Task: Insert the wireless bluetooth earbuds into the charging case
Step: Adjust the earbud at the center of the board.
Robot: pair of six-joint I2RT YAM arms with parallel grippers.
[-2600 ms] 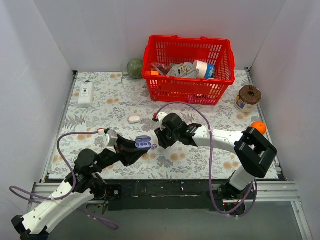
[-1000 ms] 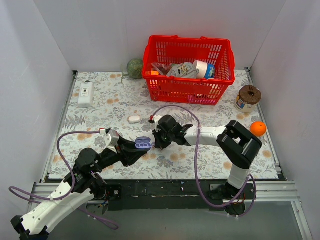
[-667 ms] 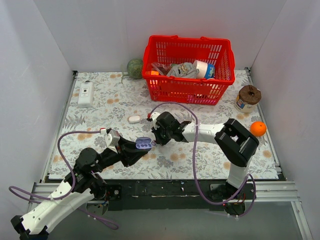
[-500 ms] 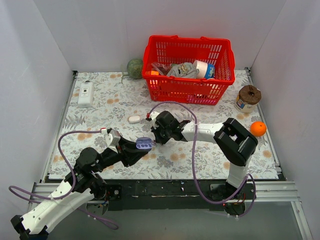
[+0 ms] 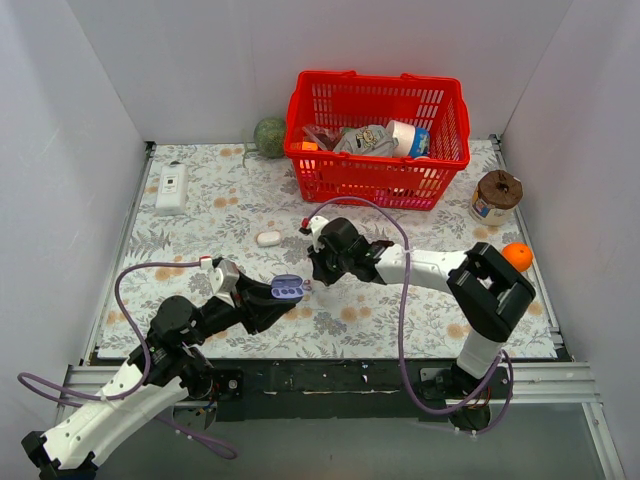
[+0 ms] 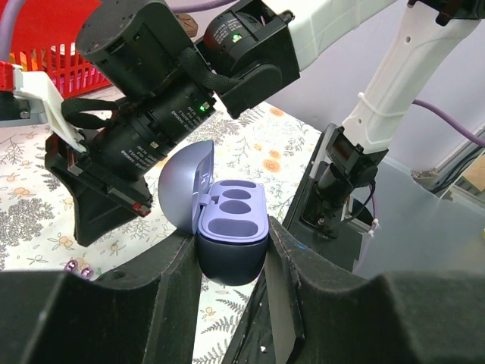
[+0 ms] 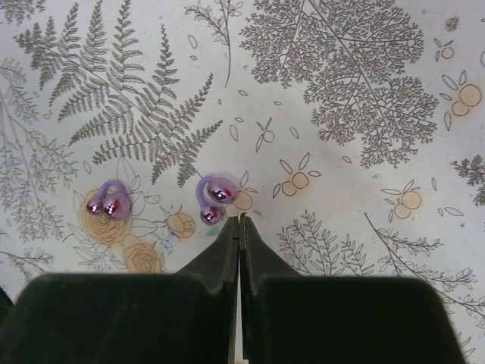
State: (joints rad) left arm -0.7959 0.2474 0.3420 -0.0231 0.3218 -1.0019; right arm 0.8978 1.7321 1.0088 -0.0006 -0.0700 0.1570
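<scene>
From above, your left gripper is closed around the charging case. It holds the case up over the table, near the middle and a bit toward the near edge. Your right gripper points down at the cloth just beside the case, on its right side. What lies under it is too small to see from up here. The red basket at the far edge and the white oval thing are well apart from both grippers, so there is room to move.

From the left wrist, the case sits upright between the two fingers. The lid is open and leans away to the left. The sockets face up and look empty. The right gripper's black body hangs just behind the case.

From the right wrist, the fingertips are pressed together with nothing between them. Both earbuds lie on the cloth.

- **Nearer earbud:** The nearer earbud is just past the tips and a little to the left — too close to tell if they touch. Its long way seems to run about the way the fingers point.
- **Other earbud:** The other earbud lies farther left, apart from the first.

Nothing else lies near them in this view. The right arm is the nearer one — I think you must open it first and shift a little left.
</scene>
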